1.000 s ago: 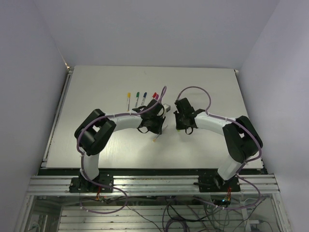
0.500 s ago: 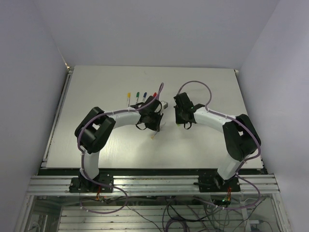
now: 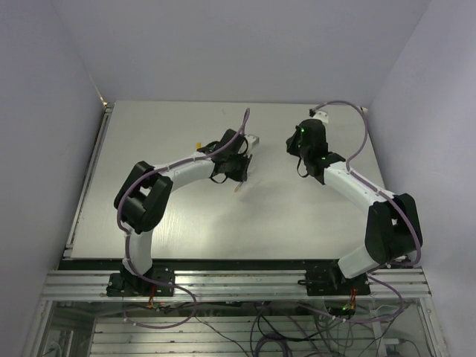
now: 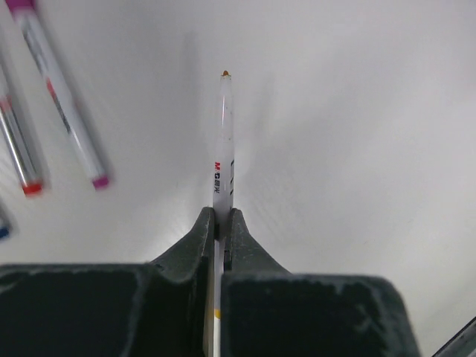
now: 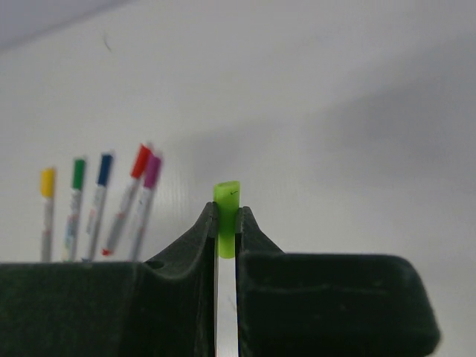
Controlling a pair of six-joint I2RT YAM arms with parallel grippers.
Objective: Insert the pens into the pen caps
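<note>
In the left wrist view my left gripper [image 4: 223,216] is shut on a thin white pen [image 4: 224,149]. Its small orange tip [image 4: 224,73] points away from the jaws, above the table. My right gripper [image 5: 226,212] is shut on a stubby light green pen cap [image 5: 227,193], which sticks out between the fingertips. Seen from the top, the left gripper [image 3: 236,177] is mid-table with the pen [image 3: 239,187] poking toward the near side. The right gripper [image 3: 300,165] is raised to its right, apart from it.
Several capped pens lie side by side on the white table: yellow [image 5: 47,182], green [image 5: 78,175], blue [image 5: 104,169], red [image 5: 140,160] and purple [image 5: 152,169]. From the top, only the yellow cap [image 3: 198,146] shows beside the left arm.
The right arm has swung back and to the right, away from the left gripper, carrying the green cap. The left gripper has shifted toward the back, over the row of pens.
</note>
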